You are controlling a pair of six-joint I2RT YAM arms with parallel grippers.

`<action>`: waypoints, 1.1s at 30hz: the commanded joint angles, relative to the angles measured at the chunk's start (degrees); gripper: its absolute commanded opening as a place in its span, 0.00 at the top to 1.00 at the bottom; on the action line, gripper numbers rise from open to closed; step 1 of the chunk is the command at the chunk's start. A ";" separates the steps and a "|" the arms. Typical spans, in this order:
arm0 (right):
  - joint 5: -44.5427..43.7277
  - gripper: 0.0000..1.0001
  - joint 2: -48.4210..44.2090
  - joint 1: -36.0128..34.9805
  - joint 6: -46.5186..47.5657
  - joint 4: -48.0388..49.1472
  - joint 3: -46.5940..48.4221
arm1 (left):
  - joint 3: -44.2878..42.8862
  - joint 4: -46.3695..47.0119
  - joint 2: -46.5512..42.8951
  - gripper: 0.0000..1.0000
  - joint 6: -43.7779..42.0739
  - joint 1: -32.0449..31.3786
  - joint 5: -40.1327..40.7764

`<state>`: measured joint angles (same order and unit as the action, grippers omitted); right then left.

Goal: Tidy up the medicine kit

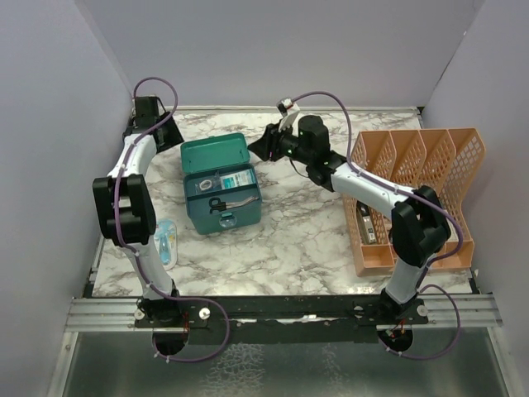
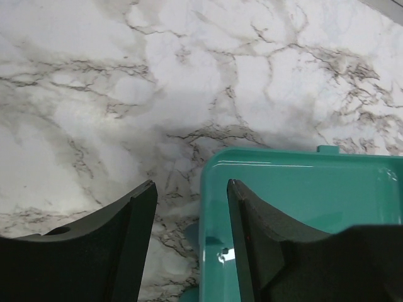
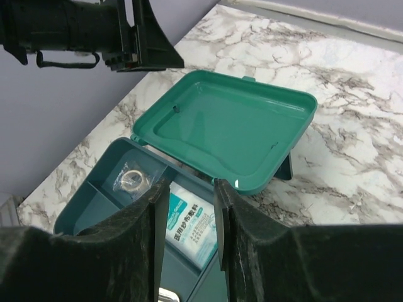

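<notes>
Right tool (image 3: 187, 184) narrow, empty, over open medicine kit (image 3: 94, 207); left tool (image 2: 191, 184) parted at lid (image 2: 302, 189) corner.

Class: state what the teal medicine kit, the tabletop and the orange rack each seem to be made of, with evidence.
The medicine kit looks like glossy moulded plastic: light glints on its smooth lid. The tabletop is marble-patterned, grey veins on white; stone or printed laminate, unclear. The rack seems matte orange plastic lattice.
</notes>
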<state>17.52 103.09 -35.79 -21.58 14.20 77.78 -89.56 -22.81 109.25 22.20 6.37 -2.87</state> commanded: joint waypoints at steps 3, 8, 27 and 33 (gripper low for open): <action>-3.18 0.68 -1.97 -0.59 -0.94 -3.84 -1.21 | -3.99 1.07 3.20 0.52 -0.41 -0.22 -6.69; -4.29 0.69 -2.53 -0.55 -0.93 -4.83 -1.79 | -3.55 0.03 4.29 0.66 -0.13 -0.24 -4.89; -6.20 0.72 -4.42 -0.57 -3.25 -6.24 -2.14 | -2.64 -1.10 6.04 0.78 -3.45 -0.41 -4.99; -7.54 0.72 -4.78 -0.60 -4.56 -7.85 -1.39 | -0.82 1.37 1.93 1.00 -4.69 -0.89 -4.64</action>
<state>12.53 100.60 -36.05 -24.67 8.14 75.77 -92.14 -23.49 115.09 19.29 5.85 -7.35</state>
